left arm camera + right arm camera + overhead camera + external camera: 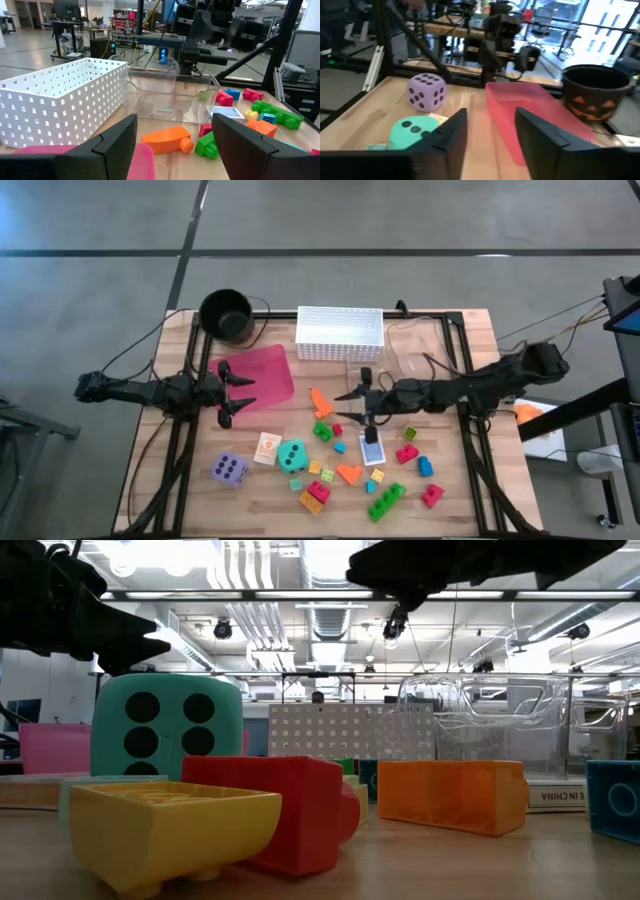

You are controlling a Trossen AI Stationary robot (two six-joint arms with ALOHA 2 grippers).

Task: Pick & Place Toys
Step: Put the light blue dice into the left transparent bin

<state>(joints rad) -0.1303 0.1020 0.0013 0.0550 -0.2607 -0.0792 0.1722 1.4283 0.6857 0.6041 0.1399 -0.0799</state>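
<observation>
Small bright toy blocks lie loose on the wooden table: an orange block (320,402), a green one (322,430), a long green one (386,500) and red ones (407,453). A teal die (291,455), a purple die (229,469) and cards (372,450) lie among them. My right gripper (348,406) hangs open above the table, just right of the orange and green blocks, pointing toward the table's left with nothing between its fingers (445,135). My left gripper (235,395) waits open at the left edge of the pink tray (262,375), and its fingers (115,142) are empty.
A white perforated basket (340,332) stands at the far middle, with a clear plastic container (400,350) to its right. A black bucket (226,315) with a pumpkin face sits at the far left corner. Black rails run along both table sides.
</observation>
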